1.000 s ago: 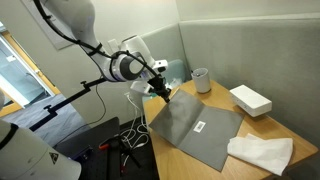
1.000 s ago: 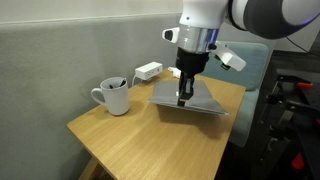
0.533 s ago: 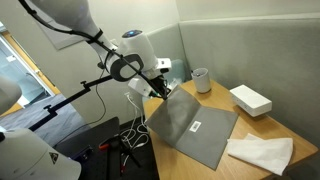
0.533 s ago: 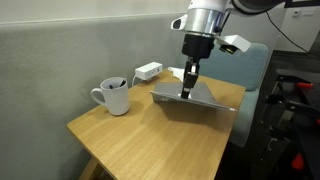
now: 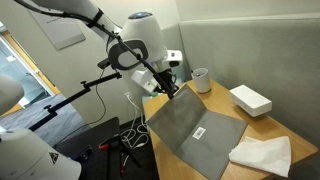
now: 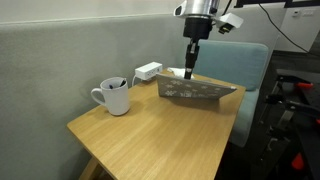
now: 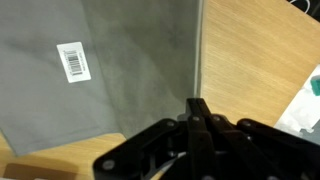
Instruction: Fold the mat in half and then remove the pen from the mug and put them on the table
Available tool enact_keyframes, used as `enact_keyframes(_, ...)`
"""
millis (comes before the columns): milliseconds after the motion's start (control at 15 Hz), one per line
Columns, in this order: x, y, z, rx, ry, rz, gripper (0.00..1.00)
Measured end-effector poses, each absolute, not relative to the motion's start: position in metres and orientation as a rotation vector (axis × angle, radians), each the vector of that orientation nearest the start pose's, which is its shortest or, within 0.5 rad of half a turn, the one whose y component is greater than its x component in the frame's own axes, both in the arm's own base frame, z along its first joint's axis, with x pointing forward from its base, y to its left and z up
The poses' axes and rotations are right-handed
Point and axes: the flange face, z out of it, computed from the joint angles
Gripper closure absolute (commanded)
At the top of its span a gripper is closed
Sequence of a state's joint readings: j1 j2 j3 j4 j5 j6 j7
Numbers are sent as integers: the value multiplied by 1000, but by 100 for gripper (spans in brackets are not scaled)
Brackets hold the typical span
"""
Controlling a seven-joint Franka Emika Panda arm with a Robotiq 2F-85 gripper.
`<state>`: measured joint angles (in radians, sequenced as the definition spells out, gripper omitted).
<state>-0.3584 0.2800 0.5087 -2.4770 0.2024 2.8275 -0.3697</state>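
The grey mat [image 5: 195, 128] lies on the wooden table with one edge lifted; it also shows in an exterior view [image 6: 197, 91] and in the wrist view [image 7: 120, 60], with a white barcode label [image 7: 72, 61]. My gripper [image 5: 166, 85] is shut on the mat's raised edge and holds it well above the table [image 6: 189, 71]; the closed jaws show in the wrist view [image 7: 197, 108]. A white mug [image 6: 115, 96] with a dark pen [image 6: 116, 83] in it stands on the table; it also shows in an exterior view [image 5: 201, 79].
A white box [image 5: 250, 100] and a white cloth [image 5: 262, 153] lie at the mat's far side. A white power adapter [image 6: 148, 71] sits by the wall. The wooden table [image 6: 140, 135] ends close to the mug. Cables hang off the table edge [image 5: 135, 130].
My gripper has risen and moved toward the wall with the mat's edge, lifting that side of the mat higher and steeper. The mug has not moved.
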Motion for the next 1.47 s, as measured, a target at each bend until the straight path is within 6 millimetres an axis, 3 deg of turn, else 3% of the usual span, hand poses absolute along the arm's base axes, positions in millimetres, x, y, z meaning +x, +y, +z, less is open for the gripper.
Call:
enact_keyframes(800, 498, 5, 211, -2812, -545, -70, 99)
enact_keyframes(1200, 497, 10, 208, -2812, -549, -60, 100)
enact_keyframes(1467, 499, 9, 218, -2730, -552, -79, 100)
